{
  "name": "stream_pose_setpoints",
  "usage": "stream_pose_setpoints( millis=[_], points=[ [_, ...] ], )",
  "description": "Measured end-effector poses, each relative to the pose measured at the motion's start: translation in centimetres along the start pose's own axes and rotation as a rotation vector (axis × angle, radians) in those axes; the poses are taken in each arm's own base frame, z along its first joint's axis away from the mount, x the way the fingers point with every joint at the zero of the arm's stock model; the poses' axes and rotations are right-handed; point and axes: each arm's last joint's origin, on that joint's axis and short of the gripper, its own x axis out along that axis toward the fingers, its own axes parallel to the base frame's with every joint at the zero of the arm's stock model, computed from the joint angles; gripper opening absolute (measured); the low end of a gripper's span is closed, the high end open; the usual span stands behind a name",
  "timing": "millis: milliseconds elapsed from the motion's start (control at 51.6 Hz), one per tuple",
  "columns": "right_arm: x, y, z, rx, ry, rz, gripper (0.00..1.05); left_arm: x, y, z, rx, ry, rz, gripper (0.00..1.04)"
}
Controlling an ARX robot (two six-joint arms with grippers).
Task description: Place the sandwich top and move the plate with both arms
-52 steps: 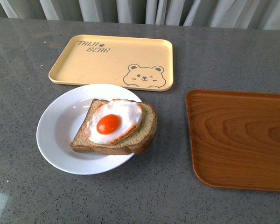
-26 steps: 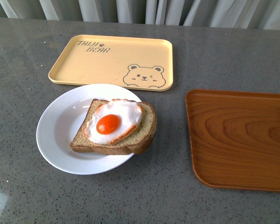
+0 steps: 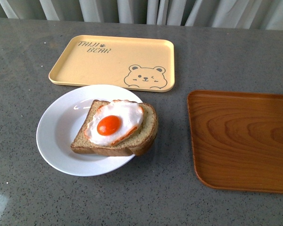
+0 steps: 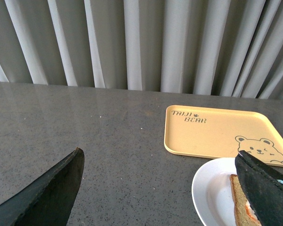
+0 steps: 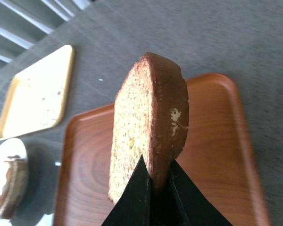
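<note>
Our right gripper [image 5: 156, 176] pinches the top [image 5: 148, 113] by one crust edge, upright above the wooden tray [image 5: 212, 141] at right. With so thin a hold, it may swing or slip while travelling left to the egg slice [image 3: 115, 127] on the plate [image 3: 56, 136]. Our left gripper [image 4: 158, 155] hangs wide open, empty.

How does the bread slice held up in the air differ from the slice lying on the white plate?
The held slice is bare; the plate slice carries a fried egg. The held slice stands on edge, pinched by the right arm's jaws over the wooden tray; the plate slice lies flat on the white plate. Both are brown wholemeal bread with a darker crust.
</note>
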Motion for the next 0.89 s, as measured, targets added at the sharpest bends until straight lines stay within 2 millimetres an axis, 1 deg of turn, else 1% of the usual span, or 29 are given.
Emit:
stream_pose_setpoints(
  millis=[78, 136, 155, 174, 213, 233, 310, 330, 485, 601, 620, 698, 795, 892],
  points=[
    [0.3, 2.8, 0.3, -0.018, -0.013, 0.054, 0.02, 0.0, 0.0, 0.0, 0.0, 0.0, 0.0, 0.96],
    [1.1, 6.1, 0.1, -0.032, -0.021, 0.109, 0.02, 0.0, 0.0, 0.0, 0.0, 0.0, 0.0, 0.96],
    [1.4, 6.9, 0.0, -0.031, -0.021, 0.124, 0.02, 0.0, 0.0, 0.0, 0.0, 0.0, 0.0, 0.96],
    [1.5, 7.4, 0.0, -0.037, -0.022, 0.131, 0.02, 0.0, 0.0, 0.0, 0.0, 0.0, 0.0, 0.96],
    [2.4, 9.4, -0.3, -0.034, -0.021, 0.164, 0.02, 0.0, 0.0, 0.0, 0.0, 0.0, 0.0, 0.96],
    [2.5, 9.8, -0.4, -0.034, -0.021, 0.169, 0.02, 0.0, 0.0, 0.0, 0.0, 0.0, 0.0, 0.96],
    [3.9, 12.8, -1.2, -0.025, -0.015, 0.198, 0.02, 0.0, 0.0, 0.0, 0.0, 0.0, 0.0, 0.96],
    [4.0, 13.2, -1.3, -0.023, -0.013, 0.202, 0.02, 0.0, 0.0, 0.0, 0.0, 0.0, 0.0, 0.96],
    [6.3, 18.2, -2.8, -0.002, 0.002, 0.245, 0.02, 0.0, 0.0, 0.0, 0.0, 0.0, 0.0, 0.96],
    [7.5, 21.3, -4.1, 0.008, 0.026, 0.281, 0.02, 0.0, 0.0, 0.0, 0.0, 0.0, 0.0, 0.96],
    [7.6, 21.5, -4.3, 0.008, 0.028, 0.283, 0.02, 0.0, 0.0, 0.0, 0.0, 0.0, 0.0, 0.96],
    [8.2, 23.4, -5.6, 0.007, 0.039, 0.301, 0.02, 0.0, 0.0, 0.0, 0.0, 0.0, 0.0, 0.96],
    [8.9, 24.9, -7.6, 0.003, 0.059, 0.314, 0.02, 0.0, 0.0, 0.0, 0.0, 0.0, 0.0, 0.96],
    [9.6, 25.9, -9.4, 0.003, 0.087, 0.325, 0.02, 0.0, 0.0, 0.0, 0.0, 0.0, 0.0, 0.96]
  ],
)
